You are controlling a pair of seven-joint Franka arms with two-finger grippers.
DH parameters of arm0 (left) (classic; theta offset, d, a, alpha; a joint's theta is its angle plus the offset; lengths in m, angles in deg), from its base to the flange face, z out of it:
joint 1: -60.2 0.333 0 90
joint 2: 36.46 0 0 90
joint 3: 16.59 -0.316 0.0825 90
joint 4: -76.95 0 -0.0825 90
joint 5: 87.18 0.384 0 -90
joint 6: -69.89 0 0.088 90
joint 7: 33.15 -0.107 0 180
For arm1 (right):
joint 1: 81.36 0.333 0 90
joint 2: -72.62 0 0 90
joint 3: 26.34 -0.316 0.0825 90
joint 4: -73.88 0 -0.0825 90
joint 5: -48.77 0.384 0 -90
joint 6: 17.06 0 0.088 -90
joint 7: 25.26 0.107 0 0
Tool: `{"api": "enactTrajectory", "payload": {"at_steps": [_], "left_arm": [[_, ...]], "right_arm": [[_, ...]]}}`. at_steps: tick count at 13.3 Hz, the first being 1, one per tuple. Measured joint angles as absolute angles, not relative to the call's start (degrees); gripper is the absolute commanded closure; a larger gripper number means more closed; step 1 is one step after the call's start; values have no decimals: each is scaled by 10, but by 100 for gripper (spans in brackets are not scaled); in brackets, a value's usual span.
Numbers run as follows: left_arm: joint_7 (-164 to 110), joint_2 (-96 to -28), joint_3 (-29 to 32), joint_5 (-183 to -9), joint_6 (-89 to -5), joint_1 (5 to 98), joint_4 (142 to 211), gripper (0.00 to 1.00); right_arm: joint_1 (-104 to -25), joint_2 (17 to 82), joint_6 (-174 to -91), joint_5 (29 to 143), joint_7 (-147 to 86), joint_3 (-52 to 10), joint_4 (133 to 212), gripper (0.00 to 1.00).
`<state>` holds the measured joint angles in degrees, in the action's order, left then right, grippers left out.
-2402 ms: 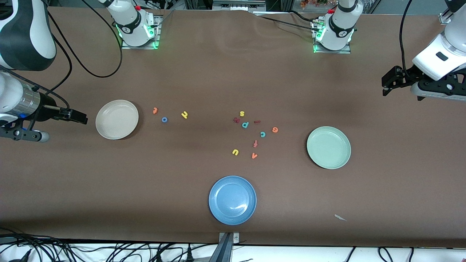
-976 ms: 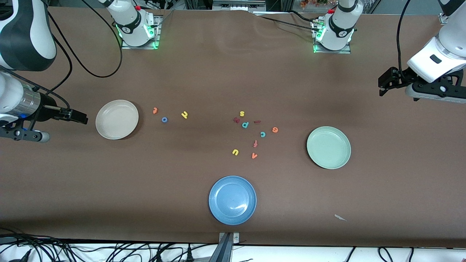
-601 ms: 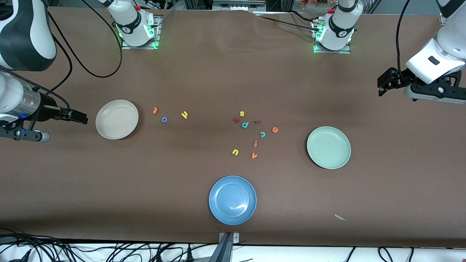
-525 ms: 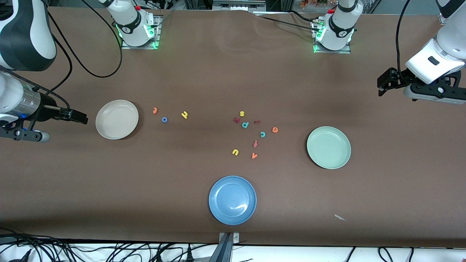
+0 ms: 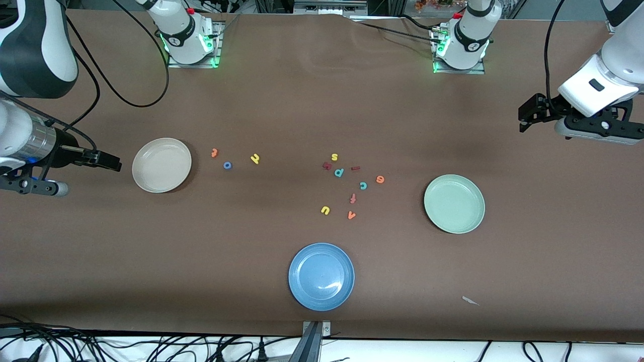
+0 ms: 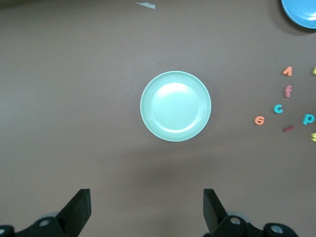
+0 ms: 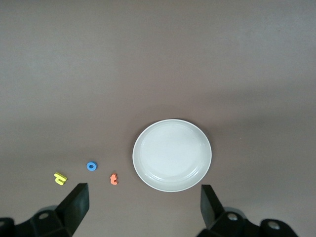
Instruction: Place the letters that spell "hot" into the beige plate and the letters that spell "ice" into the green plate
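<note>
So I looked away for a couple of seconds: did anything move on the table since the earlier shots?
Only the left gripper: it drifted a little toward the table's middle, up in the air, jaws open and holding nothing. The right gripper waits by the beige plate. Every foam letter and the green plate stayed put.

The blue plate [image 6: 302,11] and a yellow letter [image 6: 313,137] are cut off by the left wrist view's edge.

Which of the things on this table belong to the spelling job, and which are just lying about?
For the job:
yellow h, blue o, orange t
dark red i, teal c, orange e
beige plate, green plate

Lying about:
blue plate
yellow s, yellow u
teal p
pink f, orange v
</note>
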<state>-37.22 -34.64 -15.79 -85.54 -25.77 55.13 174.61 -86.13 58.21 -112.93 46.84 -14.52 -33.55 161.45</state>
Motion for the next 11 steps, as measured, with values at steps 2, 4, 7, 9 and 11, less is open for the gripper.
{"api": "enactTrajectory", "payload": {"at_steps": [2,4,7,9,11], "left_arm": [[-371,-346,-158,-857,-257,551,1747,0],[-370,-346,-158,-857,-257,552,1747,0],[-369,-346,-158,-857,-256,552,1747,0],[-369,-346,-158,-857,-256,552,1747,0],[-369,-346,-158,-857,-256,552,1747,0]], "right_arm": [[-861,582,-1129,468,-145,-336,1615,0],[-861,582,-1124,468,-145,-336,1615,0],[-861,582,-1123,468,-145,-336,1615,0],[-861,582,-1123,468,-145,-336,1615,0],[-861,582,-1123,468,-145,-335,1615,0]]}}
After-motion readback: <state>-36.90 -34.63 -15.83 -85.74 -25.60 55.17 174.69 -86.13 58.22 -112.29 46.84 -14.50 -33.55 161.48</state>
